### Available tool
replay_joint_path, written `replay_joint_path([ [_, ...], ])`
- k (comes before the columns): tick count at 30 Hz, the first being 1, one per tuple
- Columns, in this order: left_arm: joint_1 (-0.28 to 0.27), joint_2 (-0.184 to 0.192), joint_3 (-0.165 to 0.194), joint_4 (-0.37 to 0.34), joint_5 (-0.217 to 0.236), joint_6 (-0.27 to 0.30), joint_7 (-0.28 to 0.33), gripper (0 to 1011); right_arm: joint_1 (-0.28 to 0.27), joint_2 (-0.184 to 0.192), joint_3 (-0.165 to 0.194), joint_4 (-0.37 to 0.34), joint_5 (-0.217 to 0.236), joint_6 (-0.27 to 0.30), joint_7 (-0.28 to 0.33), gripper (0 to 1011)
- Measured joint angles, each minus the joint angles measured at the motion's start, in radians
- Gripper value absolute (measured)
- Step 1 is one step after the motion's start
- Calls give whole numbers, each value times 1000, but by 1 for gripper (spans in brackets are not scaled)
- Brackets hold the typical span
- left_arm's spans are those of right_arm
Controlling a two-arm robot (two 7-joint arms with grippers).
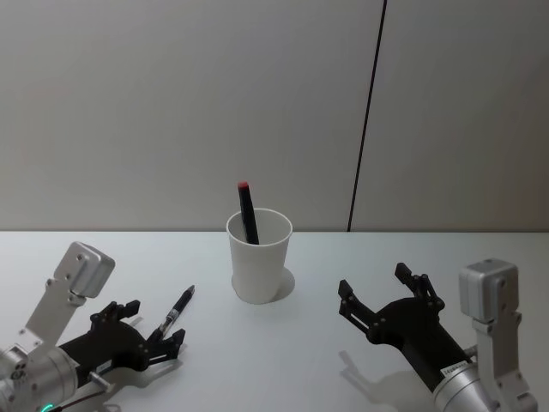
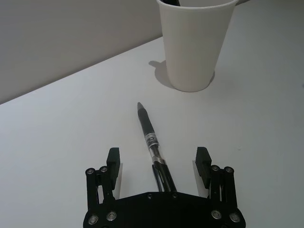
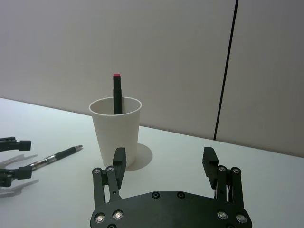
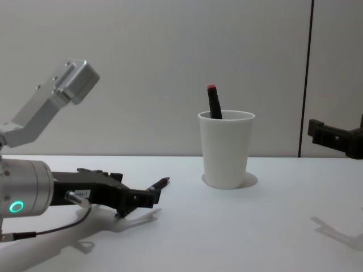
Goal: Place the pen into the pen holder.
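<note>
A black pen (image 1: 176, 312) lies flat on the white table, left of the pen holder (image 1: 259, 257), its tip pointing toward it. My left gripper (image 1: 154, 324) is low on the table and open, its fingers on either side of the pen's rear end. In the left wrist view the pen (image 2: 152, 140) runs between the two pads (image 2: 113, 161) without touching them. The pen holder is a white paper cup (image 4: 226, 148) standing upright. My right gripper (image 1: 375, 283) hovers open to the right of the cup, holding nothing.
A black marker with a red tip (image 1: 248, 209) stands leaning inside the cup. The white table (image 1: 283, 360) runs back to a grey wall with a dark vertical seam (image 1: 367, 112).
</note>
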Motion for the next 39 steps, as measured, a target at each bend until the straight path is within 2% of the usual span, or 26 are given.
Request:
replay_joint_path([
  [32, -18, -2, 26, 33, -17, 20, -10, 1003, 0, 0, 0, 0, 0, 0, 0, 1001],
  [39, -19, -2, 28, 35, -19, 20, -13, 907, 0, 0, 0, 0, 0, 0, 0, 1001],
])
